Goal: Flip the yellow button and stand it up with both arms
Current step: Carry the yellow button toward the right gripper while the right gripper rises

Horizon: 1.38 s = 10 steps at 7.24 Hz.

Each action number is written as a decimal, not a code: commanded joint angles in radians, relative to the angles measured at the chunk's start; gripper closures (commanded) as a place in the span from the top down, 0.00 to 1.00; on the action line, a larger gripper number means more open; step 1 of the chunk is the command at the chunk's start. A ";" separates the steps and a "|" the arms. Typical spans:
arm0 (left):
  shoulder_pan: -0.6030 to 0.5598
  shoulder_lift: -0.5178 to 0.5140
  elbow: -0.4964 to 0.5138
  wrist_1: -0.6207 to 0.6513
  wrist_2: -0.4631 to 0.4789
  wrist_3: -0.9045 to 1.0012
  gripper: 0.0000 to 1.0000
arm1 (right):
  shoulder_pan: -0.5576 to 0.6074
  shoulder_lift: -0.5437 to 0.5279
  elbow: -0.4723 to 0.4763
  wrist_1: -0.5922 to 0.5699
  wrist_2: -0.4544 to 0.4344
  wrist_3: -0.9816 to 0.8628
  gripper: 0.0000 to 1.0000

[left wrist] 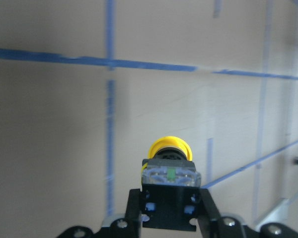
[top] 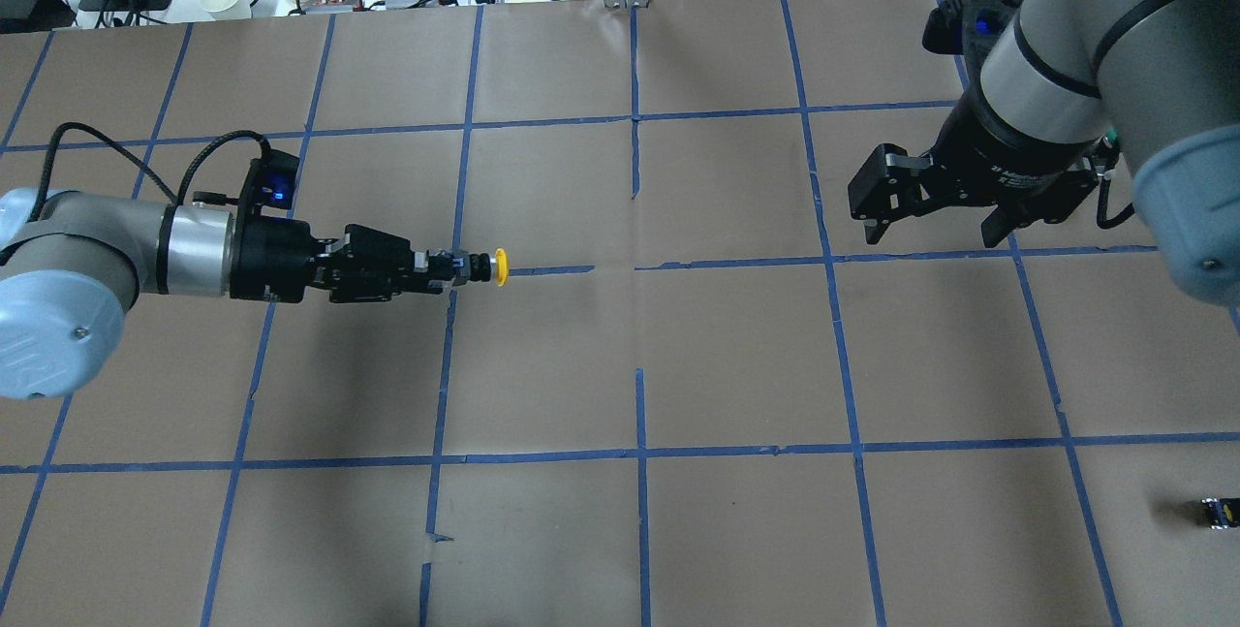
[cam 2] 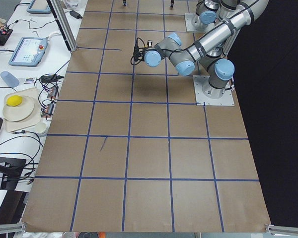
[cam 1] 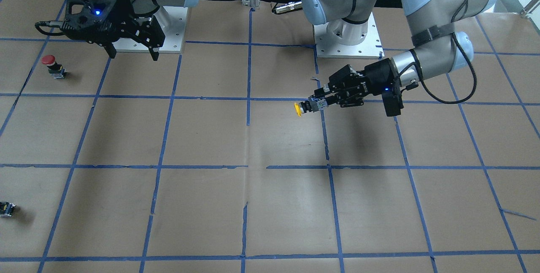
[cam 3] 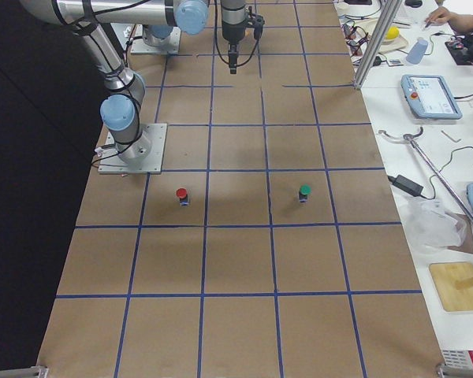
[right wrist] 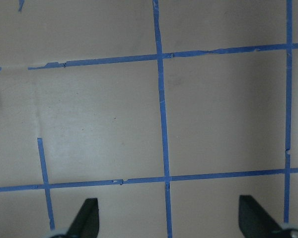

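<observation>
Table (top: pixel 736 365): brown paper under a blue tape grid (top: pixel 639 453), mostly bare across the middle and the near rows. Left arm (top: pixel 116 249) reaches in low and level from its own side. Right arm (top: pixel 1085 46) hangs over its far corner, upper links cut off by the overhead frame. Left gripper (top: pixel 455 268): fingers nearly closed, pinching the yellow button (top: pixel 489 266) by its blocky body. Button is held sideways off the paper, cap pointing toward the table's centre line, its shadow falling apart from it in the front view. In the left wrist view the fingers cover the sides of the lower body, and its black middle, the clear top and the cap rim show. Right gripper (top: pixel 935 232): fingers (right wrist: pixel 87 220) spread wide, pointing down, nothing between them, only paper and tape beneath. The two grippers are well apart, with open squares between them. Red button (cam 1: pixel 51 63) stands upright on the right arm's side, near that gripper but not under it. Green button (cam 3: pixel 304 191) stands two squares further out toward the operators' edge. Black block (top: pixel 1221 512) sits at the frame's edge, partly cut off, detail too small to read. From the left end camera the left gripper is visible at the arm's tip, past the joints.
</observation>
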 commanded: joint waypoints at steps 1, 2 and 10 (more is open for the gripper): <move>-0.145 -0.017 -0.016 0.001 -0.325 -0.002 0.20 | -0.057 0.003 -0.007 0.002 0.179 0.071 1.00; -0.228 -0.017 -0.016 0.000 -0.507 -0.017 0.20 | -0.098 0.003 -0.008 0.005 0.319 0.118 1.00; -0.422 -0.008 -0.003 0.030 -0.892 -0.034 0.20 | -0.158 0.001 -0.048 0.007 0.884 0.534 1.00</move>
